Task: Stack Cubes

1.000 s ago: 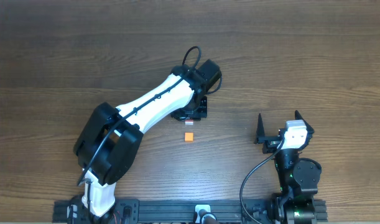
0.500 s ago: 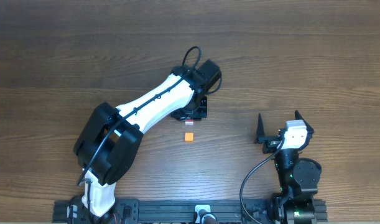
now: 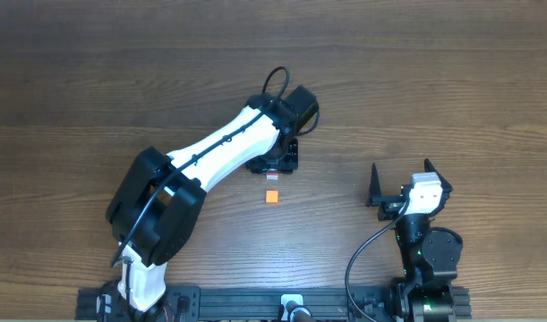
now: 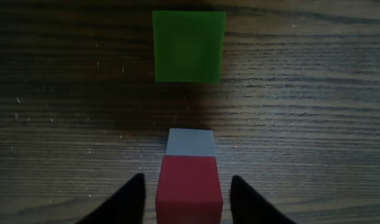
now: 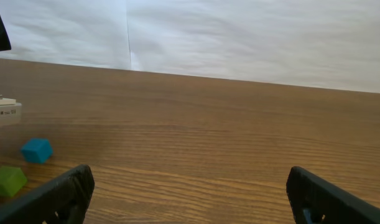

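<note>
My left gripper [image 3: 273,167] is over the table's middle and is open [image 4: 186,186]. A red cube [image 4: 189,190] sits between its fingers with a narrow gap on each side. A pale grey cube [image 4: 190,142] is under the red one. A green cube [image 4: 188,45] lies alone beyond them. An orange cube [image 3: 272,198] lies just below the left gripper in the top view. My right gripper [image 3: 402,175] stands open and empty at the right, well away from the cubes. From it, a blue cube [image 5: 36,150] and a green cube [image 5: 7,180] show far off.
The brown wooden table [image 3: 452,80] has wide bare areas around both arms. A white part of the left arm [image 5: 3,111] shows beside the blue cube. A white wall [image 5: 252,37] stands behind the table's far edge.
</note>
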